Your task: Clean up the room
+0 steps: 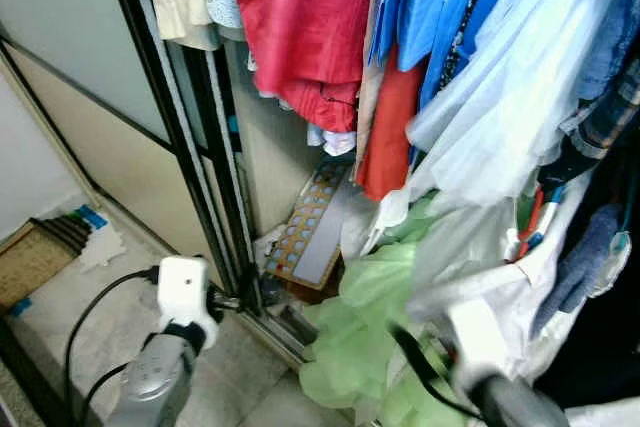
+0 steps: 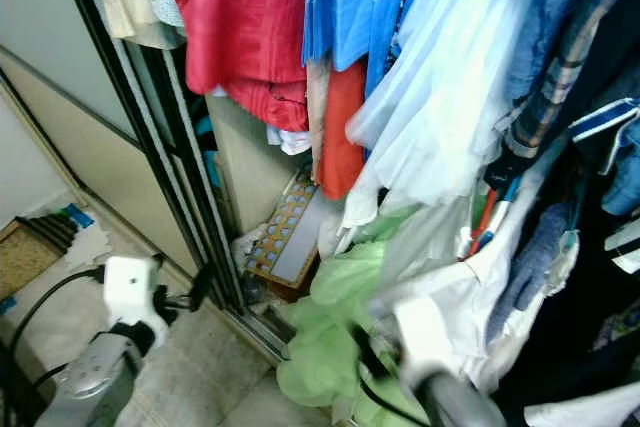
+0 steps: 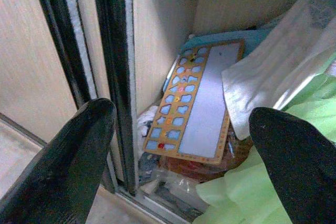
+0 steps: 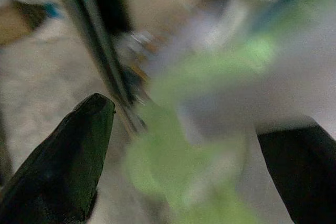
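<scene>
While spread wide, left pincer [image 3: 181,169] (empty), wardrobe doorframe [image 3: 113,77] near

Open wardrobe [image 1: 270,147] with beige inner wall, black sliding-door frame [image 1: 170,117] with frosted grey and beige panels, pale speckled tile floor [image 1: 110,317], cardboard box [image 1: 30,262] at the left edge, soft daylight.
</scene>
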